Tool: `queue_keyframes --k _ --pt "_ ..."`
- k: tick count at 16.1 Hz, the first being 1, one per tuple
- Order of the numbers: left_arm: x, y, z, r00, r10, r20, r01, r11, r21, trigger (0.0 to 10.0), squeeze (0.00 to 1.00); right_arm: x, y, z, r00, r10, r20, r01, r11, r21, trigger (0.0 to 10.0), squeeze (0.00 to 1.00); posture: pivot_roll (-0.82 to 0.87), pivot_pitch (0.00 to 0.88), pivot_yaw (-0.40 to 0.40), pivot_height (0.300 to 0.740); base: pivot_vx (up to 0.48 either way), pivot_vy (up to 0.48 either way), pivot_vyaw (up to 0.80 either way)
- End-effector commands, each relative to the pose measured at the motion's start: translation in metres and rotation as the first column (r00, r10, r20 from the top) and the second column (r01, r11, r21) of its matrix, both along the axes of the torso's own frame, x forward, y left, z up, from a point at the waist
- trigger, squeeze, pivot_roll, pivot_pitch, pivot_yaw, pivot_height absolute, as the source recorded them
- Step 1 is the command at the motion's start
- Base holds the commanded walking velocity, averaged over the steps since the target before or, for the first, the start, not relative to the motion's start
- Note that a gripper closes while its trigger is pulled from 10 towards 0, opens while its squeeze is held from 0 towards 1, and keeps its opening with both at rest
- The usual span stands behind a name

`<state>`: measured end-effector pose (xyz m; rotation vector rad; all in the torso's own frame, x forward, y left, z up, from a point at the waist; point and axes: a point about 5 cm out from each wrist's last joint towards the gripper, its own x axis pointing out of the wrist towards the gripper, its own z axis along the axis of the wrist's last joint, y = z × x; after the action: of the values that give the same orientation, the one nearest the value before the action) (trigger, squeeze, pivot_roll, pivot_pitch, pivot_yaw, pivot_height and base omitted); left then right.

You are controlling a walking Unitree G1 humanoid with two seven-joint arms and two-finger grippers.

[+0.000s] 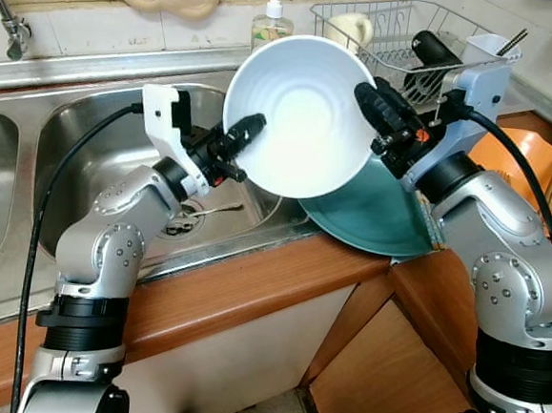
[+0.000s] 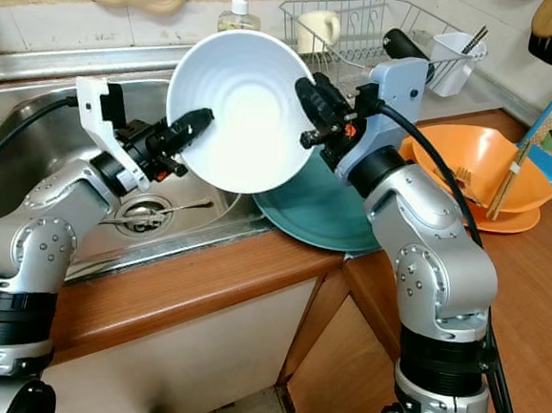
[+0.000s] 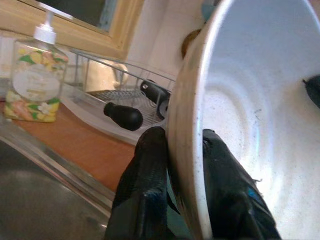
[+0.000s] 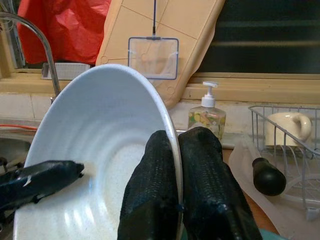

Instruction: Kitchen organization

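Observation:
A large white bowl [image 1: 298, 113] is held up on edge above the sink's right rim, its hollow facing me. My left gripper [image 1: 241, 137] is shut on the bowl's left rim, one finger inside and one behind [image 3: 145, 200]. My right gripper [image 1: 384, 108] is shut on the right rim [image 4: 176, 190]. Under the bowl a teal plate [image 1: 375, 219] lies on the counter corner. Behind stands a wire dish rack [image 1: 413, 45] with a cream mug [image 1: 352, 28] and black-handled utensils.
A steel sink [image 1: 88, 163] with a spoon [image 1: 209, 211] near its drain lies at the left. A soap dispenser [image 1: 272, 20] stands behind the bowl. An orange bowl [image 2: 475, 170] with chopsticks sits on the wooden counter at the right. A white utensil cup [image 2: 450, 58] hangs on the rack.

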<state>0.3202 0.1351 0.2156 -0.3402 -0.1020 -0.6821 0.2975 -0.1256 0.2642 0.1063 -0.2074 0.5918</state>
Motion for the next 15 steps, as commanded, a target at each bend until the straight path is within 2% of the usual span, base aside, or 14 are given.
queue_keyframes --k 1,2,5,7,8,10,11,12,13,14,15 --pt "0.0 -0.006 0.0 0.999 -0.033 0.007 0.033 0.999 0.024 0.0 0.0 -0.003 -0.006 0.013 0.998 -0.021 0.062 0.019 0.999 0.027 0.0 0.0 -0.19 0.0 -0.006 0.74 0.0 0.0 0.0" --pt "-0.001 -0.007 0.002 0.999 -0.034 0.032 0.034 0.999 0.013 0.0 0.0 -0.003 -0.005 0.013 0.998 -0.02 0.064 0.018 1.0 0.024 0.0 0.0 -0.19 0.0 -0.006 0.74 0.0 0.0 0.0" --pt "-0.001 -0.008 0.003 0.999 -0.022 0.032 0.022 1.0 -0.006 0.0 0.0 -0.003 -0.004 0.013 0.998 -0.017 0.064 0.016 1.0 0.02 0.0 0.0 -0.19 0.0 -0.006 0.74 0.0 0.0 0.0" --pt "-0.001 -0.009 0.002 0.999 -0.028 0.027 0.027 0.999 0.017 0.0 0.0 -0.003 -0.003 0.012 0.998 -0.015 0.064 0.014 1.0 0.013 0.0 0.0 -0.19 0.0 -0.003 0.74 0.0 0.0 0.0" --pt "0.002 -0.01 0.001 0.999 0.003 0.035 -0.006 0.998 0.07 0.0 0.0 -0.003 -0.003 0.011 0.998 -0.016 0.063 0.016 1.0 0.011 0.0 0.0 -0.19 0.0 -0.002 0.74 0.0 0.0 0.0" --pt "0.003 -0.011 0.005 0.998 0.011 0.054 -0.014 0.999 0.052 0.0 0.0 -0.003 -0.002 0.011 0.998 -0.017 0.061 0.016 1.0 0.009 1.5 0.0 -0.19 0.0 -0.002 0.74 0.0 0.0 0.0" --pt "0.004 -0.01 0.006 0.998 0.02 0.063 -0.023 0.998 0.054 0.0 0.0 -0.003 -0.002 0.011 0.998 -0.017 0.061 0.016 1.0 0.009 1.8 0.0 -0.2 0.0 0.0 0.74 0.0 0.0 0.0" --pt "0.005 -0.009 0.007 0.997 0.035 0.067 -0.038 0.998 0.058 0.0 0.0 -0.003 -0.002 0.011 0.998 -0.017 0.061 0.017 1.0 0.007 3.1 0.0 -0.2 0.0 0.0 0.74 0.0 0.0 0.0" --pt "0.006 -0.008 0.006 0.997 0.045 0.066 -0.049 0.997 0.064 0.0 0.0 -0.003 -0.002 0.011 0.998 -0.017 0.06 0.017 1.0 0.006 3.1 0.0 -0.2 0.0 0.0 0.74 0.0 0.0 0.0" --pt "0.009 -0.005 0.004 0.995 0.073 0.062 -0.078 0.993 0.083 0.0 0.0 -0.003 -0.001 0.01 0.998 -0.018 0.059 0.018 1.0 0.0 10.0 0.0 -0.2 0.0 0.0 0.74 0.0 0.0 0.0" --pt "0.01 -0.004 0.005 0.994 0.086 0.063 -0.091 0.993 0.081 0.0 0.0 -0.003 -0.001 0.01 0.998 -0.018 0.059 0.019 1.0 -0.004 10.0 0.0 -0.2 0.0 -0.003 0.74 0.0 0.0 0.0"
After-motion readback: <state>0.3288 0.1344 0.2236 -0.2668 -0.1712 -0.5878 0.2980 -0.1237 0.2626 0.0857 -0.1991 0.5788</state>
